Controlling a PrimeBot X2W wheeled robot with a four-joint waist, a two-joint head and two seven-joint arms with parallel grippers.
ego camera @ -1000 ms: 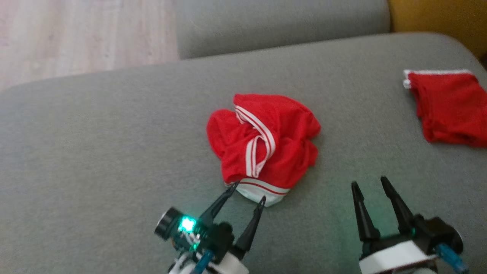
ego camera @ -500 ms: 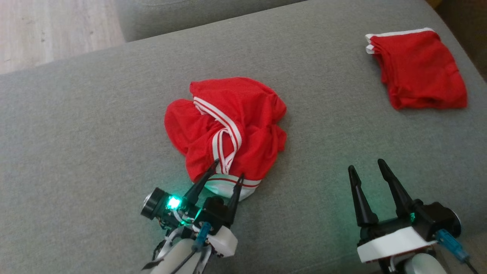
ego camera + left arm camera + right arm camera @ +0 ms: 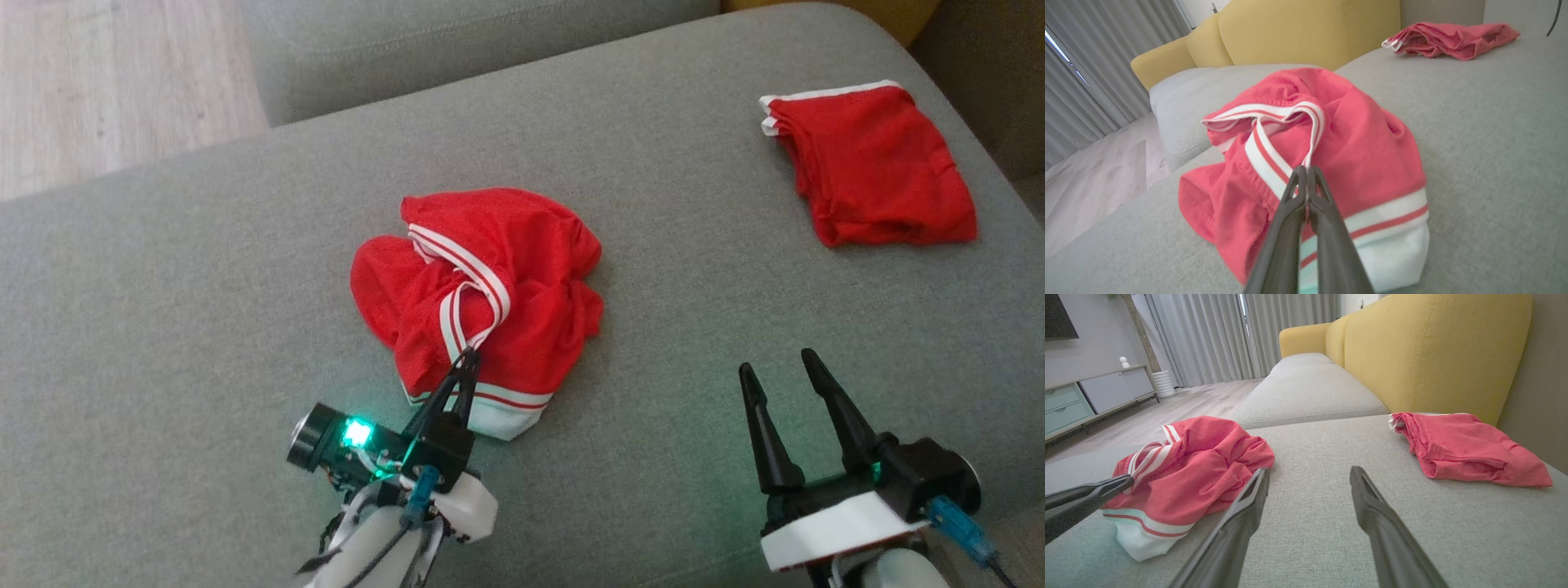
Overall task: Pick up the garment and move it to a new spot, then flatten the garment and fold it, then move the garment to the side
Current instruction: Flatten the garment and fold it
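Observation:
A crumpled red garment [image 3: 490,286] with red-and-white striped bands and a white edge lies in the middle of the grey sofa cushion [image 3: 204,269]. My left gripper [image 3: 469,356] is shut on the garment's striped band at its near side; in the left wrist view the gripper [image 3: 1305,170] pinches the band where it loops down over the garment [image 3: 1372,139]. My right gripper [image 3: 775,365] stands open above bare cushion, to the right of the garment and apart from it. In the right wrist view the garment [image 3: 1208,465] lies left of the open right gripper [image 3: 1309,477].
A second red garment [image 3: 878,167], folded, lies at the cushion's far right near the edge, seen also as the folded garment [image 3: 1466,447] against the yellow backrest [image 3: 1433,351]. Wooden floor [image 3: 98,82] lies beyond the cushion's far-left edge. Another grey cushion [image 3: 457,41] adjoins at the back.
My left gripper advanced onto the garment's near side and went from open to shut on the striped band. The camera shifted, so the whole scene moved in view. The right gripper stays open.

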